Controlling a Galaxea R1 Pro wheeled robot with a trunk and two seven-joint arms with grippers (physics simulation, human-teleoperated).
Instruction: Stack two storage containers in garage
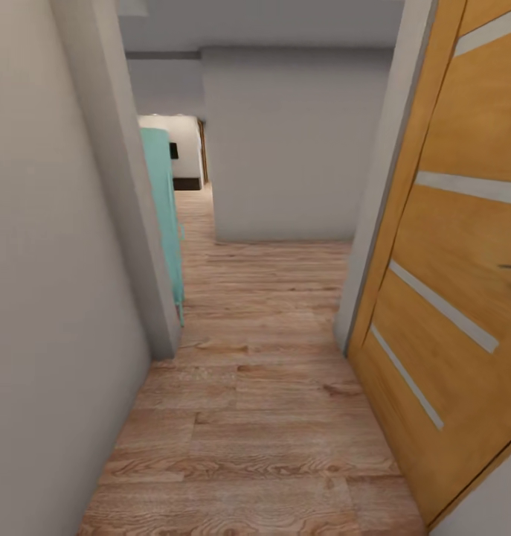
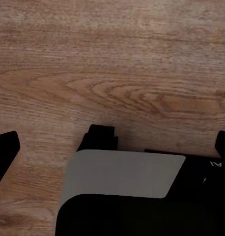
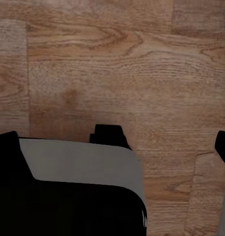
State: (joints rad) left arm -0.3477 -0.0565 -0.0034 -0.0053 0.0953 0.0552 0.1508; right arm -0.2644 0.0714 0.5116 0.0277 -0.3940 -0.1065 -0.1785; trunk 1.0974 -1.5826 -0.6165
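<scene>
Facing a narrow wood floor [image 1: 262,417] between wall [image 1: 54,298] and orange door [image 1: 448,313]; both grippers open and empty.

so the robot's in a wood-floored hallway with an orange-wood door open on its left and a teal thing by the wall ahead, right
Not quite: in the head view the orange-wood door stands on the robot's right, not its left. The rest holds: wood-plank floor and a teal object by the wall ahead.

Lighting even and soft, no glare. Faint shadows along the far wall [image 1: 285,141]. Renders slightly blurred; verticals lean at edges.
</scene>
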